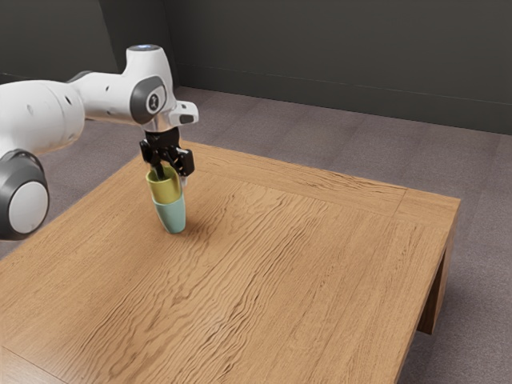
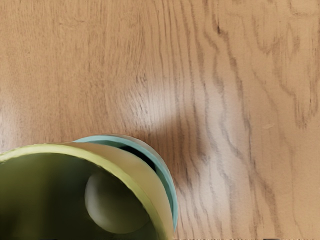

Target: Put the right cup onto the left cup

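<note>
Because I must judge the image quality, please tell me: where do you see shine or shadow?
Wrist view: pale glare on the wooden table, a dark shadow beside the teal cup, and a dim interior in the yellow cup. Exterior view: soft, fairly even light on the tabletop, darker wall behind.

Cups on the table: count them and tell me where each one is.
2. The teal tapered cup stands on the brown wooden table; the yellow-green tapered cup is above it, its lower part inside the teal one's mouth. Another nested inside the teal cup would be hidden.
</note>
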{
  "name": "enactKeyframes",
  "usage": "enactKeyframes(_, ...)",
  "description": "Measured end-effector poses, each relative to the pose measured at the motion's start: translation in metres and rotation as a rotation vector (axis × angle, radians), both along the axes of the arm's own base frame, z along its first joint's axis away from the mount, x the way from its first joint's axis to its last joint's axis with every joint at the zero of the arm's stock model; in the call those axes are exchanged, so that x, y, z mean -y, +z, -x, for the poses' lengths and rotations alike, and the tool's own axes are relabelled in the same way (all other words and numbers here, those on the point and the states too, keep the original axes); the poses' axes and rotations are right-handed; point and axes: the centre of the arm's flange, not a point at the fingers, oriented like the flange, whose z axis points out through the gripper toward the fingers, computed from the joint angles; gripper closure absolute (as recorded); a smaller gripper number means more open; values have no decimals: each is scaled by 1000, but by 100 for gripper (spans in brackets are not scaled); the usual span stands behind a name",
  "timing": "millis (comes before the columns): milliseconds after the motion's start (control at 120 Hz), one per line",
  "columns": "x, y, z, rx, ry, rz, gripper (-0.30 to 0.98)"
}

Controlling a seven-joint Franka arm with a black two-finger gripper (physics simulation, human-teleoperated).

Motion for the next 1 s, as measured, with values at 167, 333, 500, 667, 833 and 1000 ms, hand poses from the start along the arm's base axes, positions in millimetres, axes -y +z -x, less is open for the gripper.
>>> enactKeyframes(167,13,57,20,46,-18,23,7)
enactKeyframes(333,37,85,51,31,-53,57,3)
enactKeyframes(500,77,106,70,13,-118,76,1)
enactKeyframes(667,105,146,87,47,-168,80,1)
enactKeyframes(833,107,167,99,50,-175,83,0)
enactKeyframes(1000,106,167,101,38,-176,85,0)
